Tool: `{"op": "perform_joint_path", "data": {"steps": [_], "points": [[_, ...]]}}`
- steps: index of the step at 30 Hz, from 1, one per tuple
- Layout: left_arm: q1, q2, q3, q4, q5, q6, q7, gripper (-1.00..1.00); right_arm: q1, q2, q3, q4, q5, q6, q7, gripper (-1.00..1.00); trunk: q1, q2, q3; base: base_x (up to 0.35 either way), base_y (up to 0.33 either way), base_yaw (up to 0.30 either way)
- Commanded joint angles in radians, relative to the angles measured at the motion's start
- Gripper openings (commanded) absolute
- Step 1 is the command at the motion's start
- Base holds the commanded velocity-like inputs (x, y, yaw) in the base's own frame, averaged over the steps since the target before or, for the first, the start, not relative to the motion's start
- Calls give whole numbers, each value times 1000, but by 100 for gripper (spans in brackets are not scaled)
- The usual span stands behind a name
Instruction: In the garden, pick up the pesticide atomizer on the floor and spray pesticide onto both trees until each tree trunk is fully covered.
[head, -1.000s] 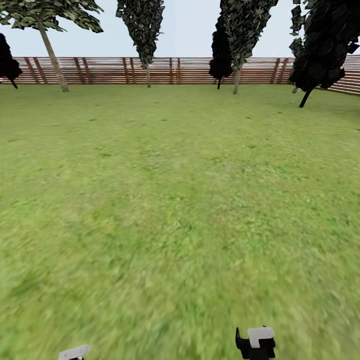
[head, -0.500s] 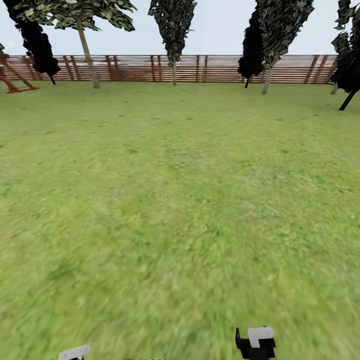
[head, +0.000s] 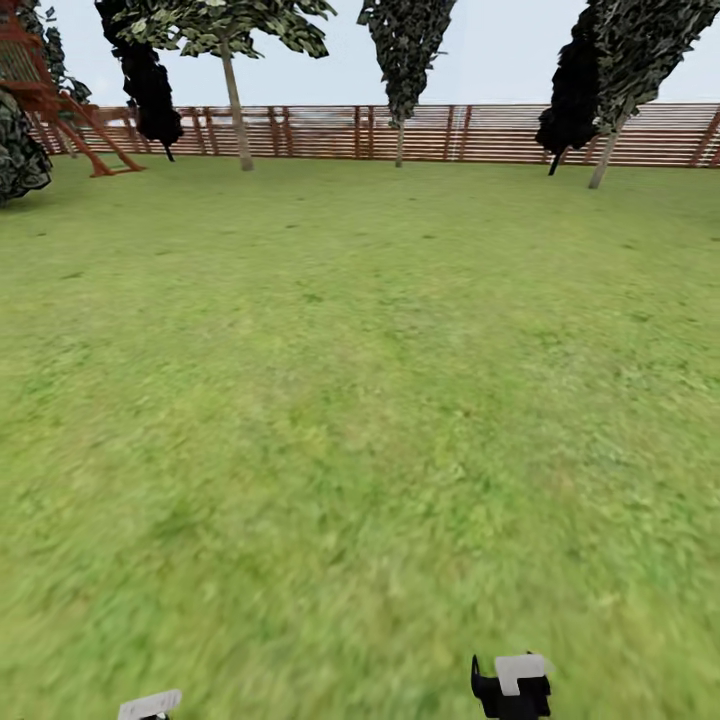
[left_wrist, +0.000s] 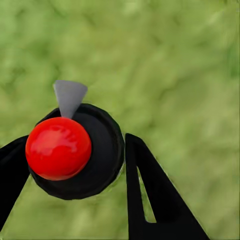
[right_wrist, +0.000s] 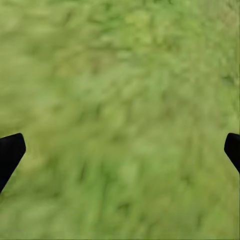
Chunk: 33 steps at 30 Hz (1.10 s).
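The atomizer (left_wrist: 75, 150) is seen in the left wrist view as a black round body with a red knob and a grey nozzle tip, held between the two black fingers of the left gripper (left_wrist: 70, 165), whose jaws are closed against its sides. It hangs over blurred grass. In the right wrist view the right gripper (right_wrist: 120, 150) is spread wide, its fingertips (right_wrist: 10, 152) at the picture's edges, with nothing between them but lawn.

The pick-up step is judged to be done, and the step in hand is taken to be the drive across the lawn (head: 360, 420) to find the first trunk. No thick mottled trunk can be made out in the head view; only thin-trunked trees (head: 235, 110) are lined up before the slatted fence (head: 320, 132), with a red-brown wooden frame (head: 70, 120) and a dark bush (head: 18, 155) at the far left. The next move is judged to call for more turning or driving until a thick trunk is brought within reach of the nozzle.

Against the earlier head pictures, the fence line and trees have all slid rightward and the frame and bush have come into sight, so the camera has been swung left; nothing in the garden has itself been moved.
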Motion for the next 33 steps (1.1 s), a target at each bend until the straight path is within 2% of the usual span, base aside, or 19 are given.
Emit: {"op": "perform_joint_path", "data": {"steps": [1,17,25,33], "points": [[-1,0,-6,1,11,-3,-4,-100,-1,0,8,1,4,1,-10,100,0,0,-1,233,239,272],[-1,0,-6,2,12,-5,-4,-100,-1,0,8,1,4,1,-10,100,0,0,-12,224,244,272],[0,0,-6,2,15,-6,-4,-100,-1,0,8,1,4,1,-10,100,0,0,-17,80,278,272],[1,0,-6,1,10,-5,-4,-100,-1,0,8,1,4,1,-10,100,0,0,-22,3,30,272]]}}
